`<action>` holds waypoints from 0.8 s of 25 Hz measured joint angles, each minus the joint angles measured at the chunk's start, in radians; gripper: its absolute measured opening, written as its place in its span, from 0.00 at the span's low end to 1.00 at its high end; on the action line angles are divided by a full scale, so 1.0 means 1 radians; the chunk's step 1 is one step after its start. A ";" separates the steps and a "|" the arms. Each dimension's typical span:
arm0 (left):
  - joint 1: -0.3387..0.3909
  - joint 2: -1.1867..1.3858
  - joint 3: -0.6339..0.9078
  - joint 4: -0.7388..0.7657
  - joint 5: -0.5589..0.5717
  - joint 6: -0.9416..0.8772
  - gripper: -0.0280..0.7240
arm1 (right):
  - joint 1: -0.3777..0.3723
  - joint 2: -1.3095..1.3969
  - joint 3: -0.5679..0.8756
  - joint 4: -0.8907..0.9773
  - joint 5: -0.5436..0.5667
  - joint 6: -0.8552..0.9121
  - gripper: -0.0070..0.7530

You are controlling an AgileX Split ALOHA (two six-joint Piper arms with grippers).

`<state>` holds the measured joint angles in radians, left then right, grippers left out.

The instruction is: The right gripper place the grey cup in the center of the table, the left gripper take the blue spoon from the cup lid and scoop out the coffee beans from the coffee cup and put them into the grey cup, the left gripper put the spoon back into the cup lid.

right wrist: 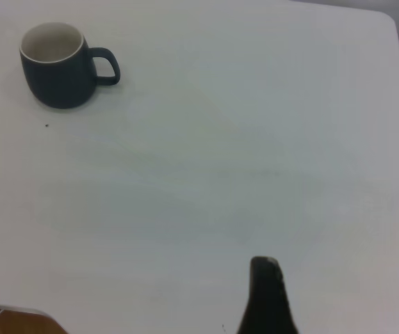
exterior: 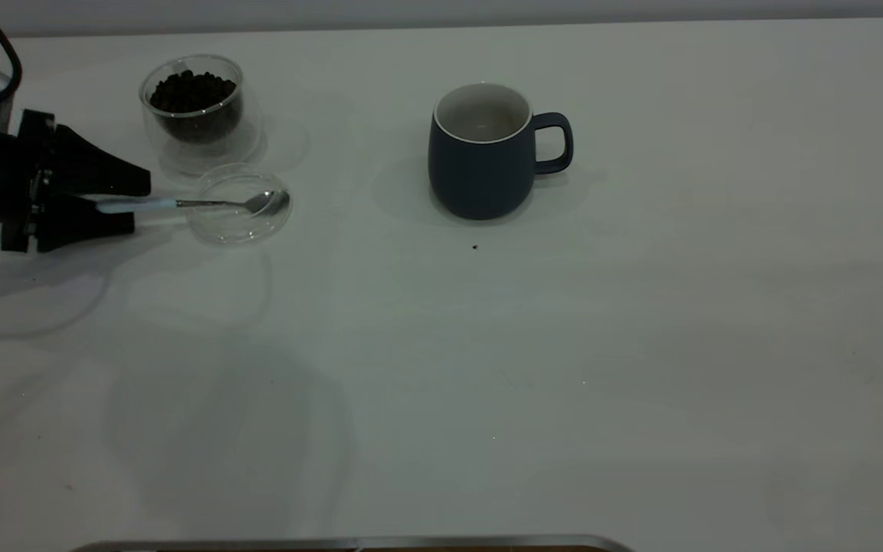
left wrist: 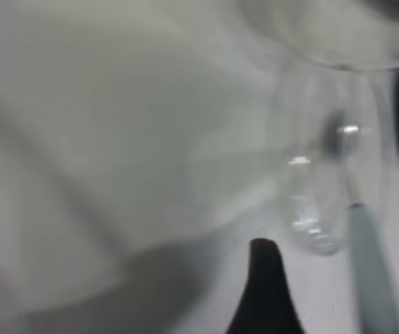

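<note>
The exterior view shows the left gripper (exterior: 129,204) parted around the blue spoon (exterior: 196,203) handle; spoon lies level, bowl over the cup lid (exterior: 238,207) — toward the grey cup (exterior: 481,157); right gripper's state — cannot tell.

Exterior looks steeply down; left wrist sits close by the cup lid (left wrist: 311,202); right wrist far back.

At the table's (exterior: 641,345) left, the coffee cup (exterior: 195,107) holding coffee beans (exterior: 192,90) stands behind the cup lid (exterior: 238,208). The blue spoon (exterior: 181,203) rests in the lid. The grey cup (exterior: 484,149) stands near the centre, well to their right.
</note>
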<state>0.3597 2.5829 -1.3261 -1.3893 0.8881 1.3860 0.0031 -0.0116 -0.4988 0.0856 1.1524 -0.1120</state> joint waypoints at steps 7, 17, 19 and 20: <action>0.018 -0.117 0.000 0.094 -0.077 -0.001 0.91 | 0.000 0.000 0.000 0.000 0.000 0.000 0.79; 0.038 -0.479 0.001 0.235 -0.076 -0.082 0.88 | 0.000 0.000 0.000 0.000 0.000 0.000 0.79; 0.038 -0.575 0.001 0.286 -0.066 -0.146 0.87 | 0.000 0.000 0.000 0.000 0.000 0.000 0.79; 0.038 -0.617 0.001 0.322 -0.056 -0.181 0.87 | 0.000 0.000 0.000 0.000 0.000 0.000 0.79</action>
<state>0.3972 1.9655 -1.3252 -1.0675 0.8323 1.2053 0.0031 -0.0116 -0.4988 0.0856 1.1524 -0.1120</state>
